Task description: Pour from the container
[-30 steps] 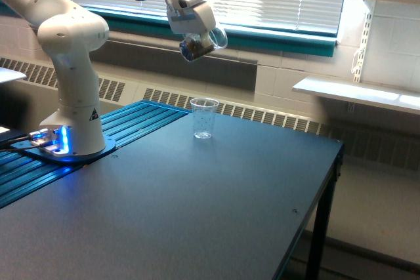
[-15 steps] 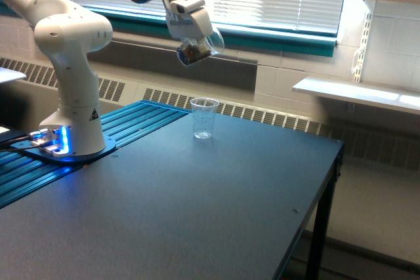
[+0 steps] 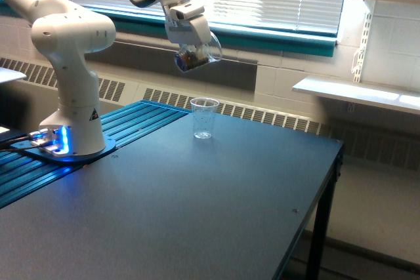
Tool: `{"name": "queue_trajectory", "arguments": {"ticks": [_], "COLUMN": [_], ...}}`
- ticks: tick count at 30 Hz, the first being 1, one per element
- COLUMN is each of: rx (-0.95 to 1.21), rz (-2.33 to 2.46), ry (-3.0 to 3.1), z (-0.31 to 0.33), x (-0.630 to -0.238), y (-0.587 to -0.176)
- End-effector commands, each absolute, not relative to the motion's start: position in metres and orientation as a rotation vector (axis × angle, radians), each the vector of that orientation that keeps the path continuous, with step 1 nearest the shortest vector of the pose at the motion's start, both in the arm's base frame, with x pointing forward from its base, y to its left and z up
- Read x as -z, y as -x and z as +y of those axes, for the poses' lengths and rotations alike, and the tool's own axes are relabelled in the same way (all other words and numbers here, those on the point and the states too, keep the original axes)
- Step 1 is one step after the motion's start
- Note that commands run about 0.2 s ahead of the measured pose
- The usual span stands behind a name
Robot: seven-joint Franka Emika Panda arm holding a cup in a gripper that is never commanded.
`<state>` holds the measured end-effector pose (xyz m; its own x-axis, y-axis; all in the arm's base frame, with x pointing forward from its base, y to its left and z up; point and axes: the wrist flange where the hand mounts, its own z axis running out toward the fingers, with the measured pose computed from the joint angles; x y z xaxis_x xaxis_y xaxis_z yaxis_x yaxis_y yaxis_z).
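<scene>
My gripper [image 3: 194, 49] hangs high above the dark table, shut on the container [image 3: 197, 56], a clear rounded vessel with dark bits inside. The container is tilted, its mouth turned toward the exterior view's right. Below it and slightly to the right, a small clear tapered cup [image 3: 204, 118] stands upright on the table [image 3: 197, 208]. A clear gap of air separates the container from the cup's rim. The fingertips are mostly hidden behind the vessel.
The white arm base [image 3: 69, 142] with a blue light stands at the exterior view's left on a ribbed blue strip [image 3: 131, 126]. The table's right edge [image 3: 328, 181] drops off to the floor. A window with blinds and a wall heater run behind; white shelves [image 3: 354, 90] sit at right.
The gripper and the container have shifted a little, staying at about the same height. The small cup has stayed put.
</scene>
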<state>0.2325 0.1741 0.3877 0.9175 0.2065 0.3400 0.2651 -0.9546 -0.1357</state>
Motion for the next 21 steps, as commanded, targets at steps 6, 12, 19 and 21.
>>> {"name": "queue_trajectory", "arguments": {"ticks": [6, 12, 19, 21], "rx": [0.452, 0.44, 0.409, 0.4], "rz": [-0.413, -0.414, -0.437, -0.441], "ry": [2.938, 2.948, 2.963, 2.969], "z": [0.163, 0.165, 0.171, 0.173], "x": [-0.374, -0.373, -0.365, -0.363], "y": [-0.227, -0.223, -0.216, -0.215]}}
